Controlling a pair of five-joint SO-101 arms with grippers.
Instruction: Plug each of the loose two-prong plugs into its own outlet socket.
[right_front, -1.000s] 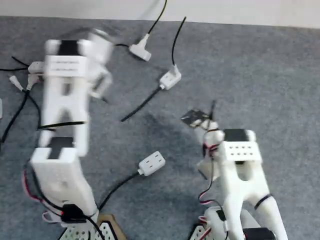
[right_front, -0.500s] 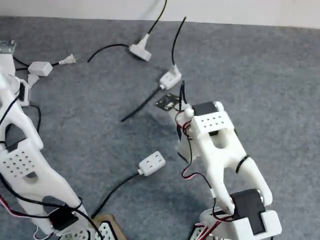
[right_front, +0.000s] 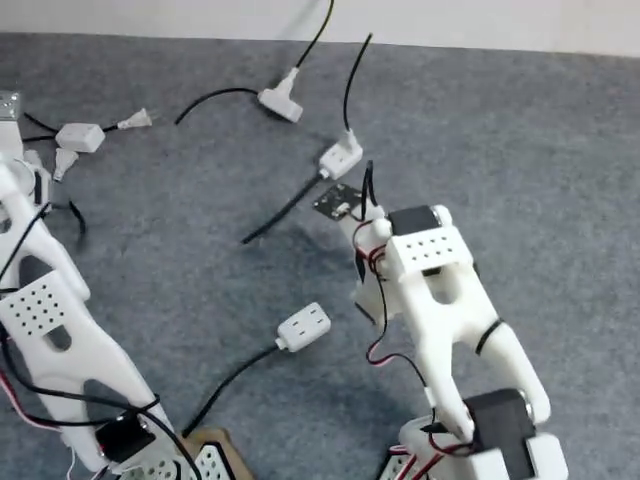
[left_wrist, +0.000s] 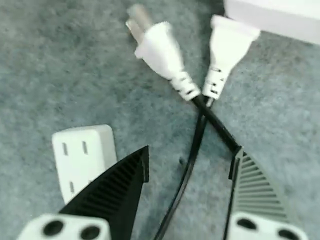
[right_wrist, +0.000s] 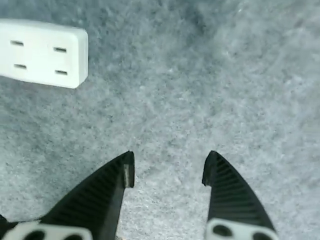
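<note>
Open hand (left_wrist: 191, 152) over two white plugs on a grey surface (left_wrist: 60, 75)
The black fingers stand wide apart. One plug (left_wrist: 157, 42) shows its metal prongs, and the second plug (left_wrist: 227, 40) lies just beside it. Their black cords (left_wrist: 200, 125) cross and run toward the fingers. A white outlet block (left_wrist: 82, 155) lies beside one finger.

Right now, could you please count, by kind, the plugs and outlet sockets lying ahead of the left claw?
Plugs: 2
Outlet sockets: 1
Total: 3
White block at the edge: kind unclear, not counted.
</note>
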